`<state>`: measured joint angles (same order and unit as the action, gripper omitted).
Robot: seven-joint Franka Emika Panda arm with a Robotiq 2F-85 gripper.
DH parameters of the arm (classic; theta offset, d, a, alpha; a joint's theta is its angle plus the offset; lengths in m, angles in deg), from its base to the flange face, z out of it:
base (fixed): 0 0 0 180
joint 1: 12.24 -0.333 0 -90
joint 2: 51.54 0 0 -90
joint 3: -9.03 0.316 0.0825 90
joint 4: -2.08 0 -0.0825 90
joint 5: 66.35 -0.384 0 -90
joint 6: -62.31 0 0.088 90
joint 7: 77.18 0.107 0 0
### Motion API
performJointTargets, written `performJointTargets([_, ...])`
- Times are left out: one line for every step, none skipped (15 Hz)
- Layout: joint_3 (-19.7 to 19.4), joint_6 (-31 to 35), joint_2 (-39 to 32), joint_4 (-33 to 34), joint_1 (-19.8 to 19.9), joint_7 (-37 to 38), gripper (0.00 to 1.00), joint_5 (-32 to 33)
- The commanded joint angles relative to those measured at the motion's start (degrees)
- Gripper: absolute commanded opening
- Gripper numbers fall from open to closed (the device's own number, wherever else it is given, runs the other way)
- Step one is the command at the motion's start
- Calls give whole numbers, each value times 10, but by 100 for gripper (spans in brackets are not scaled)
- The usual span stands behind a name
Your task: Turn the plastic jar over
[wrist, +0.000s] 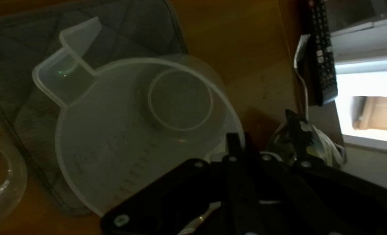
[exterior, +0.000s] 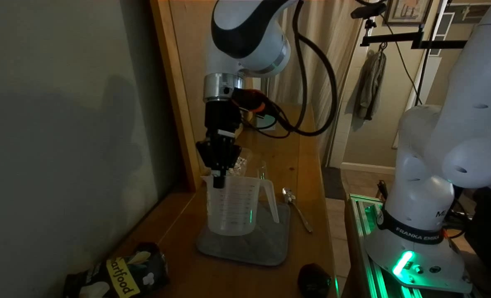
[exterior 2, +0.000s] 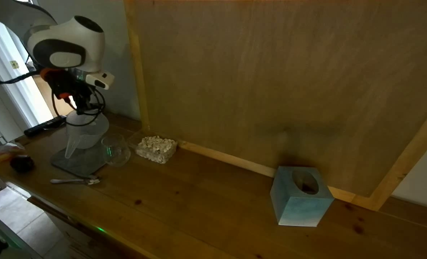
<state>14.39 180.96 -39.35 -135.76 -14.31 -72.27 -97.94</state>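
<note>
Snack bag (exterior: 121,273) is lying nearest the camera in an exterior view, w/ a dark lump (exterior: 314,281) (ID unclear) resting near the edge of the wooden surface (exterior: 179,252); both are sitting apart from the work, prob. parked out of the way. Next back, a gray mat (exterior: 266,248) is covering a patch, presumably cushioning the landing spot. Over it the plastic jar (exterior: 233,211) is being held approx. upright, mouth up, so the flip isn't showing yet; whether its base is touching the mat, one can't tell. Jaws are gripping narrow on its rim (wrist: 147,61) near the spout (exterior: 207,180), one inside, one outside, roughly opp. the handle (exterior: 272,203): thin wall is prob. offering the easiest bite, & a roll from there could be doing the turn-over. Jar's looking milky, translucent, more like a measuring jug, w/ faint graduation marks running down its side & its round base showing thru the mouth. Spoon-like utensil (exterior 2: 73,181) is lying just beside the mat, while farther off a clear cup (exterior 2: 116,156), a flake-filled tub (exterior 2: 153,156) and a bluish box (exterior 2: 303,212) are standing.
</note>
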Motion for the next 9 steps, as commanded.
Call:
performJointTargets([15, -64, -11, 38, -10, 81, 1, 109])
performJointTargets([18, -79, -13, 43, -13, 91, 1, 126])
performJointTargets([20, -88, -14, 49, -15, 92, 29, 137])
performJointTargets([21, -94, -15, 53, -18, 92, 30, 146])
performJointTargets([22, -97, -15, 57, -20, 88, 35, 152])
performJointTargets([24, -98, -14, 59, -22, 88, 43, 156])
performJointTargets([24, -100, -13, 61, -24, 86, 49, 160])
performJointTargets([25, -102, -11, 64, -26, 87, 57, 164])
performJointTargets([26, -102, -10, 67, -28, 88, 63, 167])
